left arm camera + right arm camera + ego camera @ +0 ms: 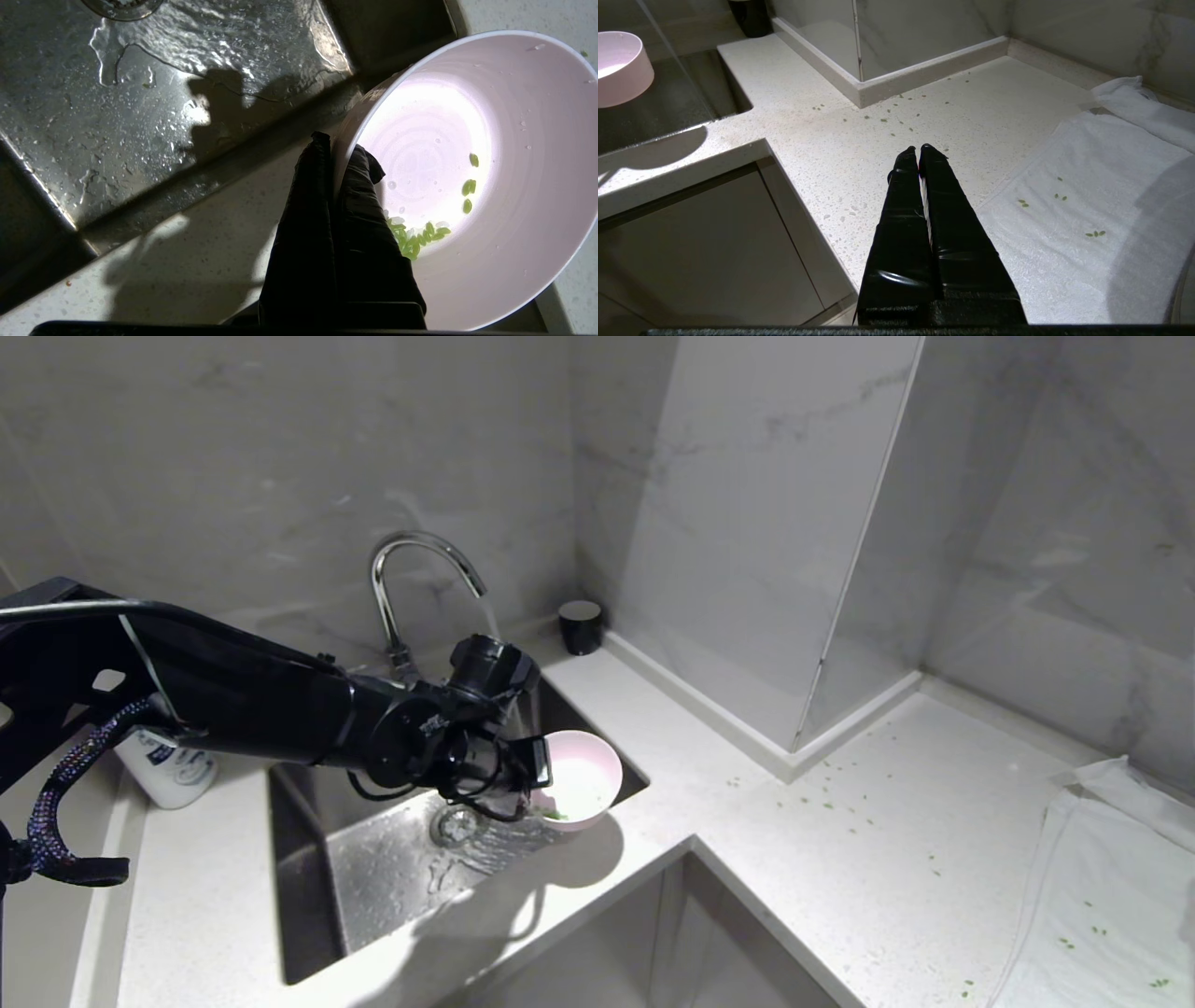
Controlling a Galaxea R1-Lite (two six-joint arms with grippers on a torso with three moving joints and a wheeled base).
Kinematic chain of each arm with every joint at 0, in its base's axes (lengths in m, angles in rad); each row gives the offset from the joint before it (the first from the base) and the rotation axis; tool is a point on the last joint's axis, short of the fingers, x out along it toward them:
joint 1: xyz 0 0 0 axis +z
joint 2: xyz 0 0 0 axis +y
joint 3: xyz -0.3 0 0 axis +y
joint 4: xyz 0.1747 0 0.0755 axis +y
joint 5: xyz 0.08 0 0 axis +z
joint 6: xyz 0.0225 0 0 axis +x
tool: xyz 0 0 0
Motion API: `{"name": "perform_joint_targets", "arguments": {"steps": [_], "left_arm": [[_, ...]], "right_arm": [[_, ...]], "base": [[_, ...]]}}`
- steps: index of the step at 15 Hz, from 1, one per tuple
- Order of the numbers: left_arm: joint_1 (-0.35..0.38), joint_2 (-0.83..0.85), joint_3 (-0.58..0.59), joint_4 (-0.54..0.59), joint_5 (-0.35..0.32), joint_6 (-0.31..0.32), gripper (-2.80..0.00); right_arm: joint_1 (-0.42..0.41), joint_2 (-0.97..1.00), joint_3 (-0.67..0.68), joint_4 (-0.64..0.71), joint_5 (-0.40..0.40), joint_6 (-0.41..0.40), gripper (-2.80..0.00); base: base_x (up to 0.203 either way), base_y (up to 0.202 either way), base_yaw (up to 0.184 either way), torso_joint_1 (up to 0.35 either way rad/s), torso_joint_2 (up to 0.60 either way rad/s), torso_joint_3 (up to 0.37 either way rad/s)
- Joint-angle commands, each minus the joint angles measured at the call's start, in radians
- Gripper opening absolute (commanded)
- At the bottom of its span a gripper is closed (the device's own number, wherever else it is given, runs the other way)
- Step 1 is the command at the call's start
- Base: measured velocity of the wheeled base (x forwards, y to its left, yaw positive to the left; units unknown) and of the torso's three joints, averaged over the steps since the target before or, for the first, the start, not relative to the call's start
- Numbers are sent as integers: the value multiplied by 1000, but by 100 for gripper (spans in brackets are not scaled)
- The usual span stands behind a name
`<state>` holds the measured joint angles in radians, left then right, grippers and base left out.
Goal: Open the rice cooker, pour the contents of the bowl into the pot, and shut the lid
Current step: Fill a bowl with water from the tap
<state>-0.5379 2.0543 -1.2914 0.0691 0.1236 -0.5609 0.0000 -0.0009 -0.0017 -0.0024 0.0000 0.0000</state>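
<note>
Pink outside and white within, the bowl (581, 791) hangs tilted over the near right corner of the steel sink (392, 868), pinched at its rim by the left gripper (334, 158) — one finger inside the wall, the other outside, jaws clamped on the thin edge. That rim grip probably lets the wrist tip the bowl freely. Water runs from the curved faucet (411, 579) beside the bowl and sheets toward the drain (456, 823). Only a small cluster of the contents (416, 235) — green grains with a little white — clings low in the bowl near the inner finger; the tilt gathers them there.

The right gripper (919, 151) hangs parked above the counter (840, 859), jaws pressed together, holding nothing. Green bits are scattered on the counter and on the white towel (1073, 196) at the right. A white bottle (168, 770) stands left of the sink and a dark cup (581, 625) behind it.

No rice cooker, pot or lid shows in any view, so the pouring judged from here has yet to happen.
</note>
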Motion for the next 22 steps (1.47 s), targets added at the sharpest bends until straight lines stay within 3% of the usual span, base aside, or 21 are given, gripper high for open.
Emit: {"name": "perform_joint_targets", "arguments": {"steps": [1,4,10,14,22], "left_arm": [[11,8,-11,0,1,-3,-280],[35,34,-48,1,12,-2,-280],[210,93,-128,30,39,2,-280],[321,191,-253,89,39,2,-280],[362,440,-609,160,55,-5,-280]], "right_arm": [[1,1,0,-1,0,0,-280],[2,1,0,-1,0,0,-280],[0,1,0,-1,0,0,-280],[1,1,0,-1,0,0,-280],[0,1,0,-1,0,0,-280]], "base": [[0,0,0,0,0,0],[0,0,0,0,0,0],[0,0,0,0,0,0],[0,0,0,0,0,0],[0,0,0,0,0,0]]}}
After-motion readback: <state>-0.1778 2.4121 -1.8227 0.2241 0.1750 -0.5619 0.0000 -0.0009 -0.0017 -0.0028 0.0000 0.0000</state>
